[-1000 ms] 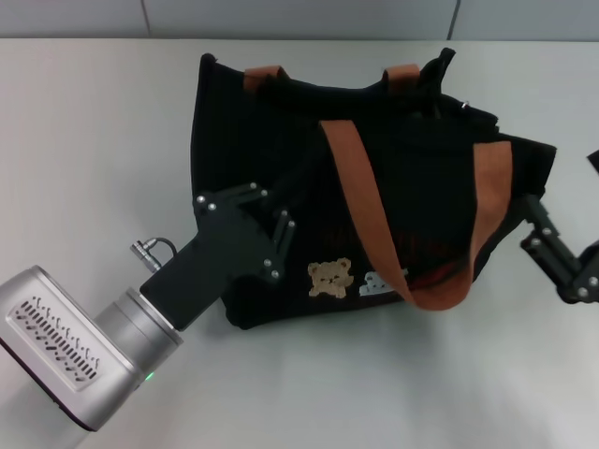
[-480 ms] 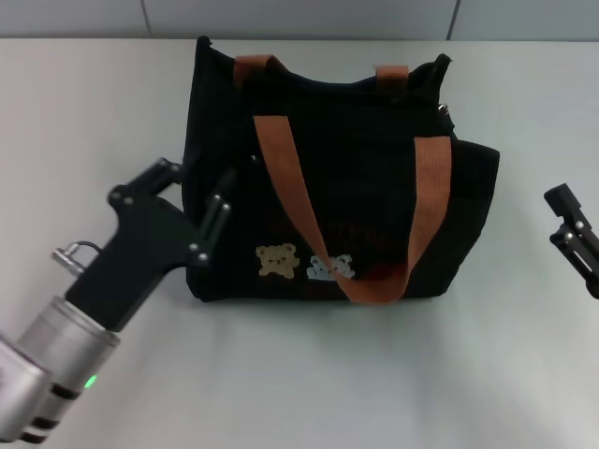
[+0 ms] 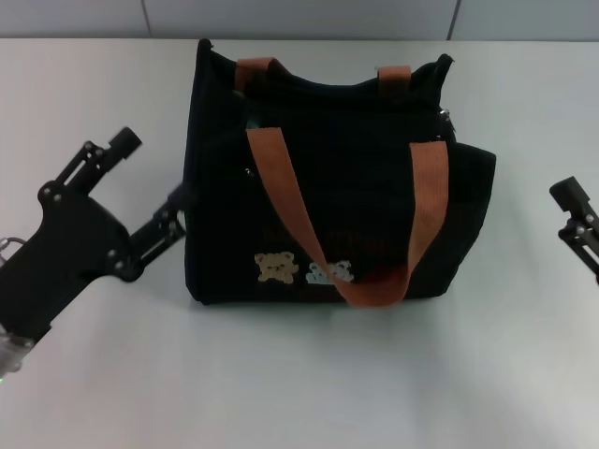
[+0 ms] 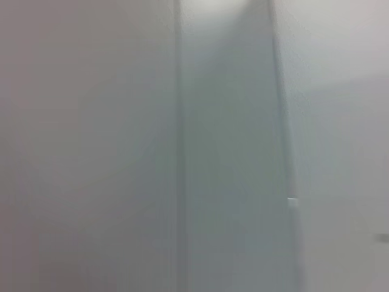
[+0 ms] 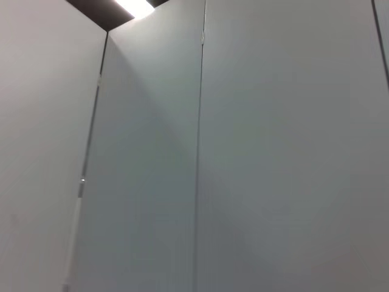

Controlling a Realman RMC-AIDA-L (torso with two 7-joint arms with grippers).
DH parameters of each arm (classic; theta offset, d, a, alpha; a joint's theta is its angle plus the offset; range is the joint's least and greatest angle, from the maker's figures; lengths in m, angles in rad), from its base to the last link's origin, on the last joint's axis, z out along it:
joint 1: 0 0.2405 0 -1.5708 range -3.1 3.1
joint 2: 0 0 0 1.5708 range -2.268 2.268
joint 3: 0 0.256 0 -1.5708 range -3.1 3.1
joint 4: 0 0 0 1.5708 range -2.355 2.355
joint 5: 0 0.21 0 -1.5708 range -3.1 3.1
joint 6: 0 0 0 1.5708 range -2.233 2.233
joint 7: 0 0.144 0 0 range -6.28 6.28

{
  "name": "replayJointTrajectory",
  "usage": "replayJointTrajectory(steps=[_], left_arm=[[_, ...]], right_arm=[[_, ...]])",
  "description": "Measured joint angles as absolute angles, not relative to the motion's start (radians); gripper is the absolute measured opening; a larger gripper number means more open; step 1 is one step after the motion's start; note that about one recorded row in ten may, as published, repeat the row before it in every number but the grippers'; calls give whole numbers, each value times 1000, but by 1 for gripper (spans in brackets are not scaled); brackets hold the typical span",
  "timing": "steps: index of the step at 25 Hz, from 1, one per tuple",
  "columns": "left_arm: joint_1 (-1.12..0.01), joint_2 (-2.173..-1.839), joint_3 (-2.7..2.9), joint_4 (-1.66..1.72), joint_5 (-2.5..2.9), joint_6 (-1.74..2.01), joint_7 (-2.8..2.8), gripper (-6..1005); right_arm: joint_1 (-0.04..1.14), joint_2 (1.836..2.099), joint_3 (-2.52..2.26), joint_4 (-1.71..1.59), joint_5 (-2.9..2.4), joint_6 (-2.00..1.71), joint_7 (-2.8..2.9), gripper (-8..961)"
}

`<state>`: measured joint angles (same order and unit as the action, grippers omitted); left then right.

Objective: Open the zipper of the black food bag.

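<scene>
The black food bag (image 3: 356, 187) stands upright in the middle of the table in the head view, bear pictures facing me. One orange-brown handle (image 3: 374, 281) hangs down its front. The zipper (image 3: 444, 131) runs along the top rim, and its small silvery pull (image 3: 447, 116) sits at the bag's top right corner. My left gripper (image 3: 150, 173) is open just left of the bag, one fingertip (image 3: 174, 198) close to the bag's side, with nothing held. My right gripper (image 3: 573, 213) is at the right edge, clear of the bag. Both wrist views show only grey wall panels.
The white table (image 3: 299, 374) spreads around the bag. A grey panelled wall (image 3: 299, 17) runs along the far edge.
The bag went from tilted and slumped to upright. My left gripper pulled back to the left off the bag and spread open. The right gripper stayed at the right edge.
</scene>
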<state>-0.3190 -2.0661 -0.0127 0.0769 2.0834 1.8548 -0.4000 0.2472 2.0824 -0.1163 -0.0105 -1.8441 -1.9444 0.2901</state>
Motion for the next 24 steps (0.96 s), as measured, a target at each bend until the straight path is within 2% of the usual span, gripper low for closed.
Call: replayJointTrajectory(steps=[2,8,13,24], left_arm=[[-324,-2065,40,145,2084,1889,-479,689],[-325,-2060,288,340,2084,1983,-662,757],[-334,-2064,460,403,2084,1964,-746,814],[-352,-2064,521,415,2084,1959,-792,818]], right_arm=[[258,2082,-117,-71,-1864,-1952,400,773],[340,2072,-202,-375,-2119,-2059,804,811],[369,2071,-308,-447,-2198,-2064,878,834],[379,2078,-367,-454,-2206,-2016,885,834]])
